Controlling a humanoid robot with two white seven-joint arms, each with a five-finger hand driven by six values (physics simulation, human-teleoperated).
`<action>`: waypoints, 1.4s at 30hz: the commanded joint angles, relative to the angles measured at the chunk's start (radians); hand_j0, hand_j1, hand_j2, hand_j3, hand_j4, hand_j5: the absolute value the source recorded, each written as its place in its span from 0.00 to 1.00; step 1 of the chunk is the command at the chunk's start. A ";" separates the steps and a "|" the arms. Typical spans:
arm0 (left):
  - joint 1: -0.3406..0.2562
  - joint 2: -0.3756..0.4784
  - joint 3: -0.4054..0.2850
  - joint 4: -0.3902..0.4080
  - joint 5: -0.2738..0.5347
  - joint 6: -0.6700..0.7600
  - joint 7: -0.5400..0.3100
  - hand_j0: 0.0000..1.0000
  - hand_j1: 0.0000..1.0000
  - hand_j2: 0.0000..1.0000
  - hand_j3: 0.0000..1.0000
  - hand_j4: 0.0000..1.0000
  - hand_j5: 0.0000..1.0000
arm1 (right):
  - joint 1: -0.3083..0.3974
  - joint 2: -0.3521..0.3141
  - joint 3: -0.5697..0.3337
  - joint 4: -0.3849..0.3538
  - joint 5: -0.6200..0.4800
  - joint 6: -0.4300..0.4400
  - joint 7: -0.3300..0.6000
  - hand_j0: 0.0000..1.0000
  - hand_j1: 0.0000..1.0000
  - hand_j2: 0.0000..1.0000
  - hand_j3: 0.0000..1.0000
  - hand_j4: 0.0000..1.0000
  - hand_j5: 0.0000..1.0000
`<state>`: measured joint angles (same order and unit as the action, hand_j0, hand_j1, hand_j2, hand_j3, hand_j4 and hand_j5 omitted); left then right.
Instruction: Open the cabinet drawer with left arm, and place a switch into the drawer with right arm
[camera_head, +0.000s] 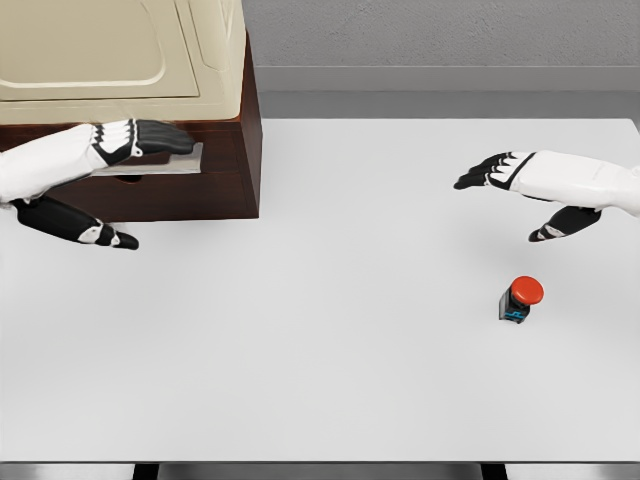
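Now my right hand (520, 180) hovers with fingers spread, holding nothing, above the switch (520, 299): a red button on a small black base, lying on the white table (330, 370), well apart from the cabinet drawer (160, 165).

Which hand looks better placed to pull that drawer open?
The left hand. Its fingers already lie over the drawer handle on the dark wooden cabinet. The right hand hovers open far across the table, nearer the red switch.

One switch (520, 300), one cabinet (215, 120), one table (330, 380), two hands, possibly one drawer (160, 165).
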<state>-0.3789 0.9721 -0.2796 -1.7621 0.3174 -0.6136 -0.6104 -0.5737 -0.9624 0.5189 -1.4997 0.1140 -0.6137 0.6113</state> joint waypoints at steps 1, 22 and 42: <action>0.000 -0.004 -0.038 0.000 -0.034 0.003 0.000 1.00 1.00 1.00 1.00 1.00 1.00 | 0.000 -0.002 0.000 0.004 -0.007 0.003 0.000 1.00 1.00 1.00 1.00 1.00 1.00; -0.181 0.042 -0.036 0.000 0.011 0.543 0.000 1.00 1.00 1.00 1.00 1.00 1.00 | 0.130 -0.193 -0.011 -0.065 -0.011 0.003 0.000 1.00 1.00 1.00 1.00 1.00 1.00; -0.391 0.151 -0.397 -0.002 0.068 0.623 0.000 1.00 1.00 1.00 1.00 1.00 1.00 | 0.227 -0.159 -0.145 -0.063 -0.010 0.003 0.000 1.00 1.00 1.00 1.00 1.00 1.00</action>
<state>-0.7701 1.1158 -0.6667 -1.7649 0.3628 -0.0214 -0.6112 -0.3467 -1.1212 0.3794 -1.5628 0.1104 -0.6136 0.6113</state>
